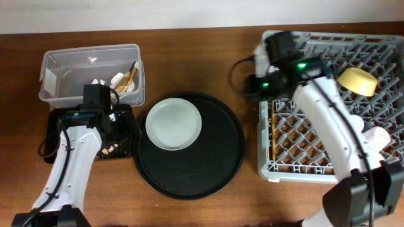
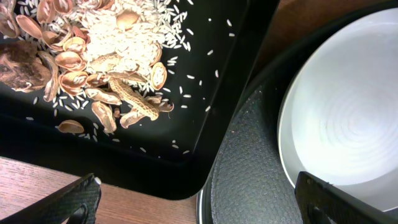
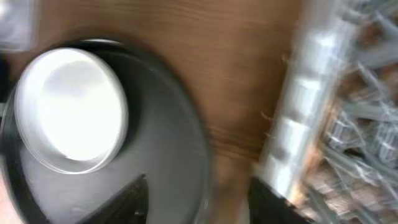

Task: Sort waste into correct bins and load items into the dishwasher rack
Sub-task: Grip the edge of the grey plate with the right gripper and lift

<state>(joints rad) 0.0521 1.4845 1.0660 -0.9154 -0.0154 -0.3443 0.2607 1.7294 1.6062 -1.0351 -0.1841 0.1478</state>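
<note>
The pale grey-green plate [image 1: 173,123] lies on the large round black tray and also shows in the left wrist view [image 2: 354,112] and, blurred, in the right wrist view [image 3: 71,109]. The shallow black tray [image 1: 60,120] holds beige-brown food scraps [image 2: 112,56]. The clear tub [image 1: 63,69] holds white paper [image 1: 120,80] and gold foil [image 1: 130,74]. The grey dishwasher rack [image 1: 334,44] holds the yellow bowl [image 1: 358,81] and a pink cup [image 1: 377,135]. My left gripper [image 2: 199,205] is open and empty over the black tray's corner. My right gripper [image 3: 199,199] is open and empty between rack and round tray.
The large round black tray [image 1: 208,170] sits mid-table, touching the shallow black tray's corner [image 2: 205,180]. Bare wooden table shows between the round tray and the rack [image 1: 251,135]. The right wrist view is motion-blurred.
</note>
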